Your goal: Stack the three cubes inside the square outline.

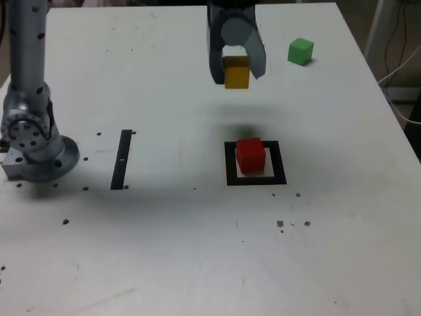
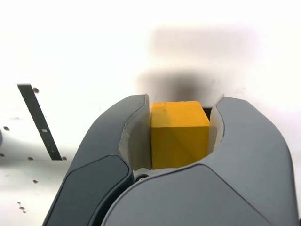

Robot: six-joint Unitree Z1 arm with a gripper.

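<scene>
Arm base: round and grey, at the exterior view's far left, with a covered arm section (image 1: 26,59) rising above the base (image 1: 45,159).
Black bar: thin and straight, flat on the white table (image 1: 151,243), between the base and the square outline; the bar (image 1: 121,160) leans slightly in the exterior view.
Gripper: reaches in from the exterior view's top edge, the gripper (image 1: 238,72) raised over the table.
Fingers: clenched around the yellow cube, one pad on either side of it, as the wrist view shows.
Yellow cube: held off the table, the yellow cube (image 1: 237,74) sticking out between the fingertips; its top and one side face show in the wrist view.
Shadow: soft and dark on the table, between the raised cube and the outline in the exterior view.
Red cube: inside the square outline, the red cube (image 1: 250,156) sitting toward the exterior view's left side of the white centre.
Square outline: thick black border (image 1: 280,163), flat on the table.
Green cube: alone near the table's far right edge, the green cube (image 1: 300,51) well apart from the outline.
</scene>
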